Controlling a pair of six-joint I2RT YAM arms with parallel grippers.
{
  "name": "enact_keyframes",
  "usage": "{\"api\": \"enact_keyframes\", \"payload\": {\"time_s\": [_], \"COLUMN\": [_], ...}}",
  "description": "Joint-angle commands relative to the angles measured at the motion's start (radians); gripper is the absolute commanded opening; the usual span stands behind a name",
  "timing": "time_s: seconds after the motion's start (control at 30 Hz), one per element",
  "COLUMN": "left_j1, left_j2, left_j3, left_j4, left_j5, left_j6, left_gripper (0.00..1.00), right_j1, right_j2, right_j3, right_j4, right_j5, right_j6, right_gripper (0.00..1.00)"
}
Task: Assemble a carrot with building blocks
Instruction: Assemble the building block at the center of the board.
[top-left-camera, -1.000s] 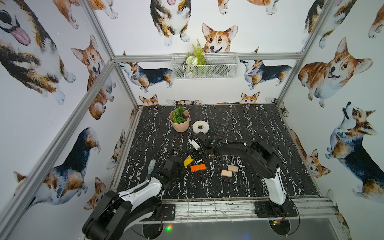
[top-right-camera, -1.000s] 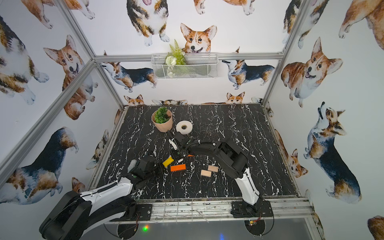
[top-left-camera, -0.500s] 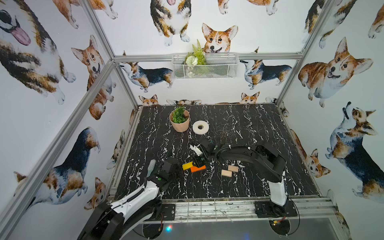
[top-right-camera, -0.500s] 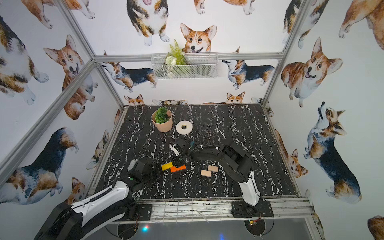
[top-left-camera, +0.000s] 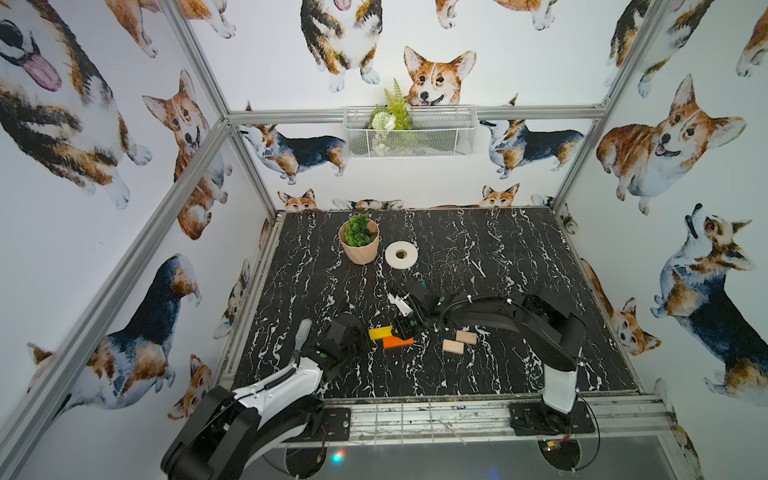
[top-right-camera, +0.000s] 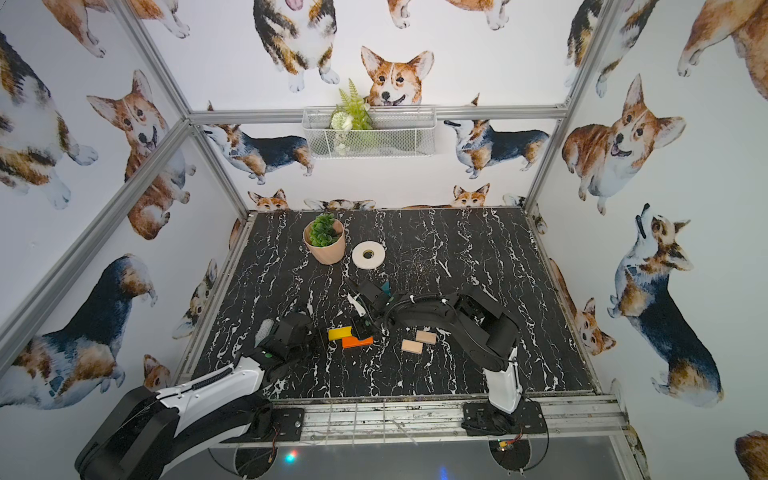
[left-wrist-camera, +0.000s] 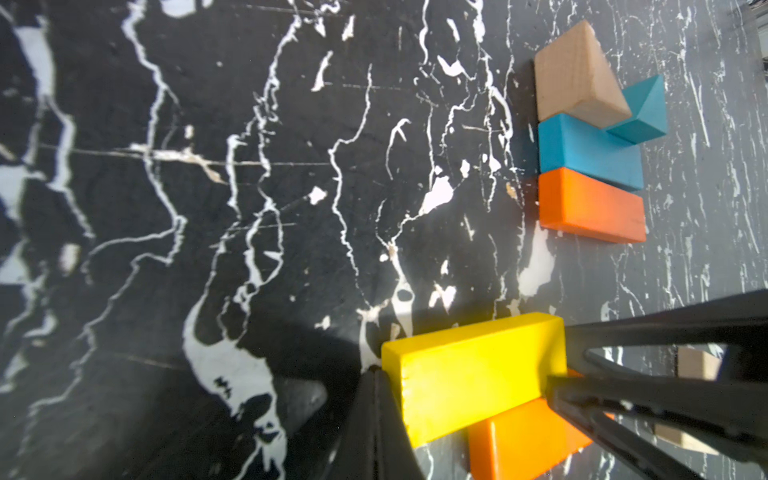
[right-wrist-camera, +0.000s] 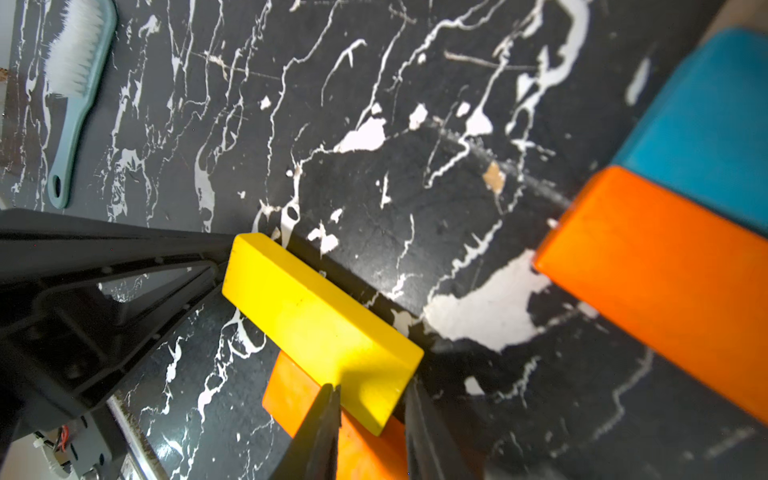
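My right gripper (right-wrist-camera: 372, 390) is shut on one end of the yellow block (right-wrist-camera: 320, 328), a finger on each side. My left gripper (left-wrist-camera: 374, 374) is shut and empty, its tip touching the block's other end (left-wrist-camera: 473, 374). A loose orange block (left-wrist-camera: 523, 440) lies partly beneath the yellow one. The partly built carrot lies flat a short gap away: wood triangle (left-wrist-camera: 577, 79), teal triangle (left-wrist-camera: 644, 112), teal bar (left-wrist-camera: 590, 153), orange bar (left-wrist-camera: 590, 208). In both top views my right arm hides most of it. Two plain-wood blocks (top-left-camera: 465, 336) (top-left-camera: 452, 346) lie to the right of the yellow block (top-left-camera: 380, 332).
A potted green plant (top-left-camera: 359, 241) and a white tape roll (top-left-camera: 401, 254) stand at the back of the black marble table (top-left-camera: 498, 249). A pale teal brush (right-wrist-camera: 79, 83) lies by my left arm. A wire basket (top-left-camera: 409, 131) hangs on the back wall.
My right arm has come forward and lower with the yellow block, which has turned from tilted to lying level beside the loose orange block. My left arm has shifted slightly.
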Motion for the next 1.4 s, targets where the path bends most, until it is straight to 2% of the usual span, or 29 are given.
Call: {"api": "enact_keyframes", "payload": {"time_s": [0.0, 0.27, 0.53, 0.8, 1.37], "left_j1": [-0.038, -0.11, -0.137, -0.161, -0.162], "left_j2": [0.042, 0.192, 0.279, 0.412, 0.479], "left_j3": [0.021, 0.064, 0.108, 0.156, 0.178], "left_j4": [0.065, 0.162, 0.215, 0.304, 0.341], "left_j5": [0.026, 0.012, 0.016, 0.043, 0.04], "left_j6": [-0.025, -0.048, -0.056, -0.077, -0.079], "left_gripper": [0.05, 0.05, 0.05, 0.05, 0.05], "right_j1": [0.004, -0.038, -0.104, -0.138, -0.201], "right_j2": [-0.032, -0.076, -0.144, -0.173, -0.157], "right_j3": [-0.029, -0.124, -0.216, -0.234, -0.214], "right_j4": [0.028, 0.081, 0.114, 0.093, 0.068], "right_j5": [0.003, -0.032, -0.043, -0.031, -0.028], "right_j6": [0.024, 0.057, 0.059, 0.042, 0.006], "right_gripper": [0.32, 0.33, 0.34, 0.34, 0.34]}}
